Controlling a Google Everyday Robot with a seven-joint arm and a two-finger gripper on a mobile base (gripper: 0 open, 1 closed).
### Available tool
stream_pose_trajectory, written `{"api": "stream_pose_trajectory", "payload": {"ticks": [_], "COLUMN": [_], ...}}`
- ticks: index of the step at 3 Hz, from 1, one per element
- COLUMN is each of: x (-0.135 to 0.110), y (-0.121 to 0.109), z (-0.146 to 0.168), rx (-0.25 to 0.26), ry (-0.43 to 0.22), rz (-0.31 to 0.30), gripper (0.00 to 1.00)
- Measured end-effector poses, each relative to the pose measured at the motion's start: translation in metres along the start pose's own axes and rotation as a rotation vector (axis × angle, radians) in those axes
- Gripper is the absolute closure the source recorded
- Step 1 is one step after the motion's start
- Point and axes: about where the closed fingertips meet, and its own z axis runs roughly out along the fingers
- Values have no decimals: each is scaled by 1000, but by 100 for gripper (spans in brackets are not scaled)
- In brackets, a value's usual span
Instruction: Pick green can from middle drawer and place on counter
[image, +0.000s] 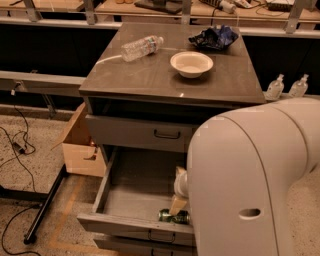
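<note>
Gripper (178, 201) low inside open middle drawer (132, 197), just above green can (174, 216) lying at drawer's front right. Grip state: open, holding nothing. Counter (150, 80) holds water bottle (142, 48), bowl (191, 63), crumpled bag (214, 37).

A bulky white arm (260, 165) is filling the lower right of the frame, its smooth, rounded, glossy shell carrying one small dark oval slot (250, 213). At its left edge, lower centre, the gripper (178, 202) is showing as a white knuckle ending in a cream-tan tip.
</note>
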Motion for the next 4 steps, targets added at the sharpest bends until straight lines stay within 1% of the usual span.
{"api": "stream_pose_trajectory", "payload": {"ticks": [1, 2, 3, 4], "x": [6, 12, 22, 22], "y": [-24, -35, -20, -20], "z": [-9, -7, 16, 17], "rx": [39, 50, 13, 12], "ry": [28, 54, 83, 83], "rz": [0, 8, 20, 20], "gripper": [0, 0, 0, 0]}}
